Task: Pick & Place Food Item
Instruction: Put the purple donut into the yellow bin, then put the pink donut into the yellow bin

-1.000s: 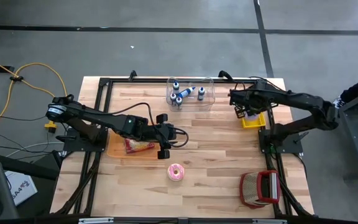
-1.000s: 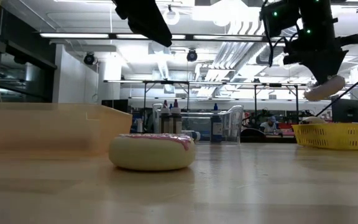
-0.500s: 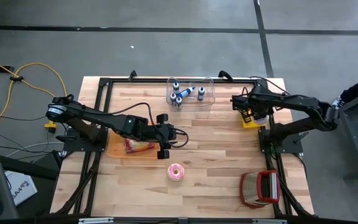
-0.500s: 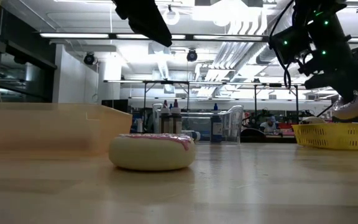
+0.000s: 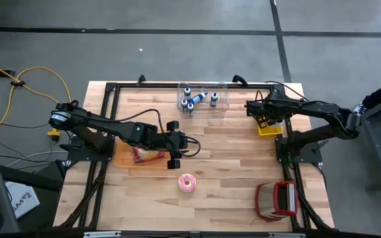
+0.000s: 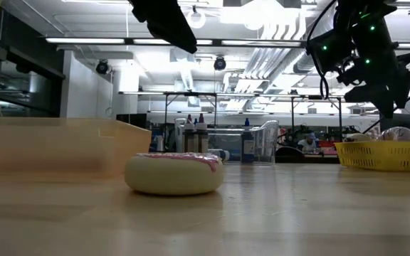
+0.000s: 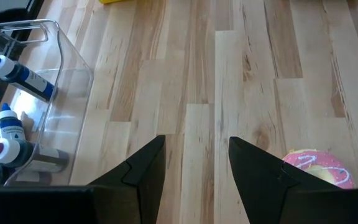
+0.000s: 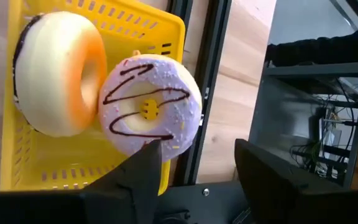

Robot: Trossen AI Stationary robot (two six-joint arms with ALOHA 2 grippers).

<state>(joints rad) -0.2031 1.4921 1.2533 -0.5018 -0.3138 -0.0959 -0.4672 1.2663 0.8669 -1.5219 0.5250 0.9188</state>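
Lilac donut [image 8: 149, 106] lies in yellow basket [image 8: 17, 168] below open right gripper [image 8: 197, 163].

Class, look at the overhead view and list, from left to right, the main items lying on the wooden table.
Red snack bag → pink frosted donut → clear bin of bottles → yellow basket, which is below the right end effector → red wire basket.
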